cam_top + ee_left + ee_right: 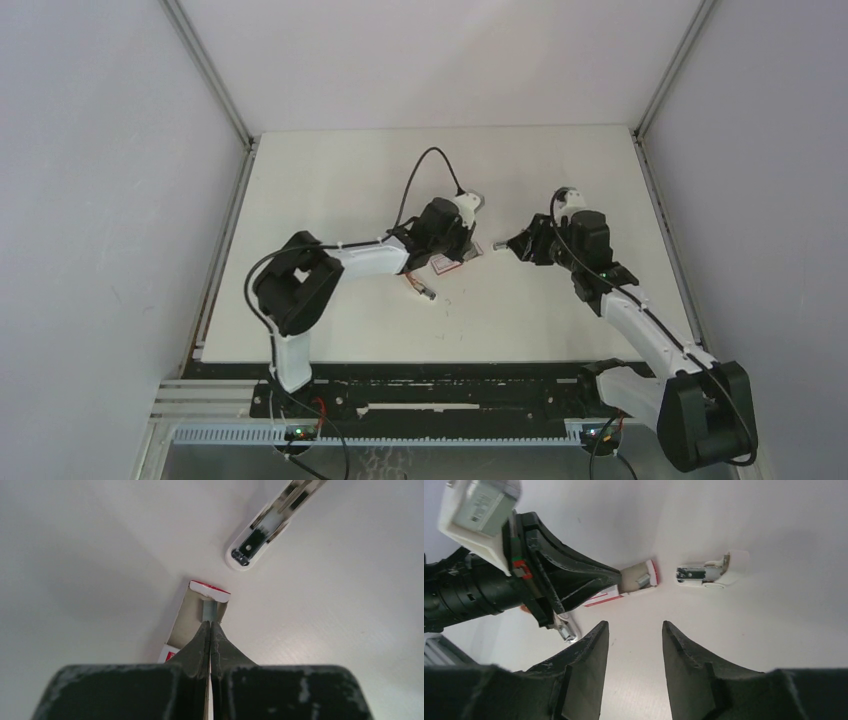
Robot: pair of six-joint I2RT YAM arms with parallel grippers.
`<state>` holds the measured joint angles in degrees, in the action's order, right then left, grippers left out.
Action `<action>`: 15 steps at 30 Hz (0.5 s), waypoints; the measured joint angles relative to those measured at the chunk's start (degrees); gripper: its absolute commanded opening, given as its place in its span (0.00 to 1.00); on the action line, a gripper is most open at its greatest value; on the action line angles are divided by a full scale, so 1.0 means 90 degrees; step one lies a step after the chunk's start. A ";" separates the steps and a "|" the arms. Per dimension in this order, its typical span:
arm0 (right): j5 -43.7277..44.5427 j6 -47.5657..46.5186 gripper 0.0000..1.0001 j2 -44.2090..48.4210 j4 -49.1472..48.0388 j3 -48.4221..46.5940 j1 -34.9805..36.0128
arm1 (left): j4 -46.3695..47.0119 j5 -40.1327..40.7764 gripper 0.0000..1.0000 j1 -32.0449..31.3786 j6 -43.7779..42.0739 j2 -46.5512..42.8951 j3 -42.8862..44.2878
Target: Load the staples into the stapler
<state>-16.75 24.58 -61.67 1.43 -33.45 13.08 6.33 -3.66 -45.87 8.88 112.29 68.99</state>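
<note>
The staples box [446,265] lies mid-table with its pink-red sleeve [606,596] and its beige inner tray [192,615] slid out. A grey staple strip [209,611] lies in the tray. My left gripper [210,623] is shut, its tips at the near end of that strip inside the tray; I cannot tell whether it pinches the strip. It also shows in the top view [462,250]. The white and metal stapler [255,540] lies open just beyond the tray [704,573]. My right gripper [634,625] is open and empty, hovering close to the stapler [496,248].
A small pink and metal clip-like thing [424,290] lies on the table below the left wrist; it also shows in the right wrist view [566,630]. Grey walls enclose the white table [340,180] on three sides. A black cable loops above the left wrist.
</note>
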 measured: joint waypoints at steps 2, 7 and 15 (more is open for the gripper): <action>-0.0192 -0.0002 0.52 0.0226 -0.0066 0.0044 -0.0046 | 0.0175 0.0075 0.00 -0.0002 0.0250 -0.0466 -0.0301; -0.0913 0.0068 0.63 0.0884 -0.0364 0.0155 -0.0364 | 0.0610 0.0243 0.00 -0.0002 0.0685 -0.1525 -0.0828; -0.1358 0.0078 0.66 0.1396 -0.0627 0.0204 -0.0457 | 0.0852 0.0168 0.16 0.0000 0.0884 -0.1855 -0.1059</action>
<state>-28.97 25.28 -49.10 -4.21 -31.62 8.97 14.00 -2.15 -45.87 16.84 95.59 59.46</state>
